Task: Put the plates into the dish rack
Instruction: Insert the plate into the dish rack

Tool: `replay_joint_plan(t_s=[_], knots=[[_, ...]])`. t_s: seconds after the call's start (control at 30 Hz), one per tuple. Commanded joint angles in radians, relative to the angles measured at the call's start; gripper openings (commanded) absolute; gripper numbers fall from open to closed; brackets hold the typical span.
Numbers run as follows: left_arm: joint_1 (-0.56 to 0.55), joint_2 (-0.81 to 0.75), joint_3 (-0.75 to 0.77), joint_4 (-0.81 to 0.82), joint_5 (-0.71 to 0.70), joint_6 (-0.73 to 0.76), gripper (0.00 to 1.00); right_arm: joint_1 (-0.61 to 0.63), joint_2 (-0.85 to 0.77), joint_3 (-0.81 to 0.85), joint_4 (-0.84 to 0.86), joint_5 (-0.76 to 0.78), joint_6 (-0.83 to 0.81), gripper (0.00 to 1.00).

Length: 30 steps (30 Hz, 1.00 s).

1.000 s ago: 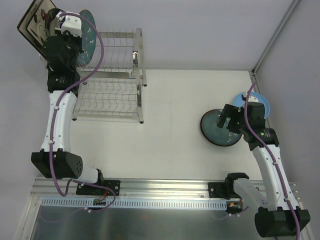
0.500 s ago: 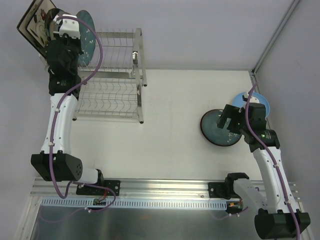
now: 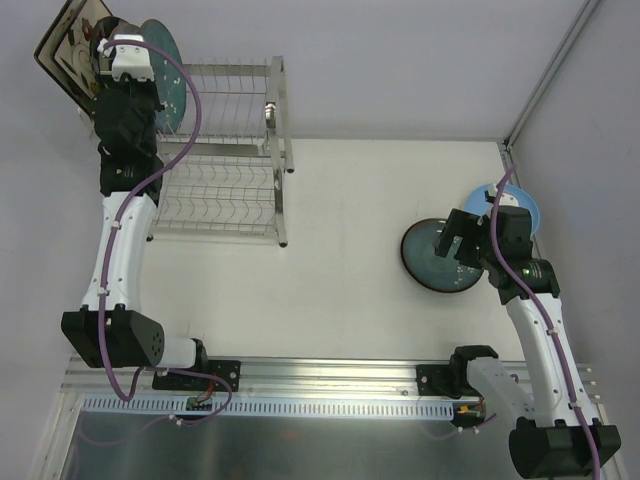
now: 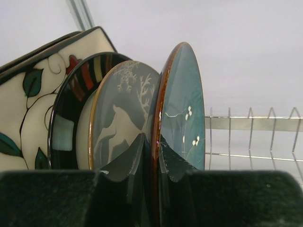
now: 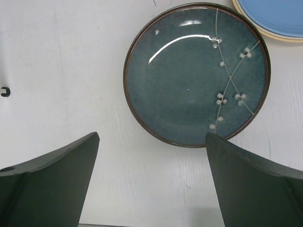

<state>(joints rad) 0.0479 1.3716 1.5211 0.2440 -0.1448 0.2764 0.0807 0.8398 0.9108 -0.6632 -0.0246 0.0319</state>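
While the left gripper [image 4: 152, 146] pinches a dark teal glazed plate [image 4: 182, 113] upright at the silver wire dish rack's [image 3: 225, 195] far-left end beside four other plates [image 4: 118, 123], the right gripper [image 5: 152, 136] gapes empty above a second teal plate [image 5: 196, 75] and a light blue plate [image 5: 274, 14], both unloaded.

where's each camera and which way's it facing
Top external: above, behind the bases, looking down at table and dish rack; left arm and right arm show.
Left wrist: faces level along the left end effector, shut on the standing teal plate.
Right wrist: faces straight down past the open right end effector at the flat teal plate and light blue plate.
Shared: top external shows both plates too.
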Motion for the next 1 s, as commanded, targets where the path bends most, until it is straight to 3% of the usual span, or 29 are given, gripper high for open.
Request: replay_joint_plan(t_s=[0.0, 0.43, 0.67, 0.97], knots=[[0.020, -0.043, 0.011, 0.209, -0.078, -0.006, 0.00, -0.006, 0.007, 0.033, 0.016, 0.012, -0.018, 1.00], [0.018, -0.022, -0.004, 0.179, 0.004, 0.004, 0.00, -0.006, 0.019, 0.027, 0.031, 0.002, -0.017, 0.99], [0.021, -0.002, -0.001, 0.121, 0.028, -0.003, 0.08, -0.006, 0.016, 0.027, 0.028, 0.000, -0.018, 0.99], [0.020, -0.028, 0.010, 0.092, 0.024, -0.034, 0.33, -0.006, 0.015, 0.033, 0.027, -0.005, -0.018, 1.00]])
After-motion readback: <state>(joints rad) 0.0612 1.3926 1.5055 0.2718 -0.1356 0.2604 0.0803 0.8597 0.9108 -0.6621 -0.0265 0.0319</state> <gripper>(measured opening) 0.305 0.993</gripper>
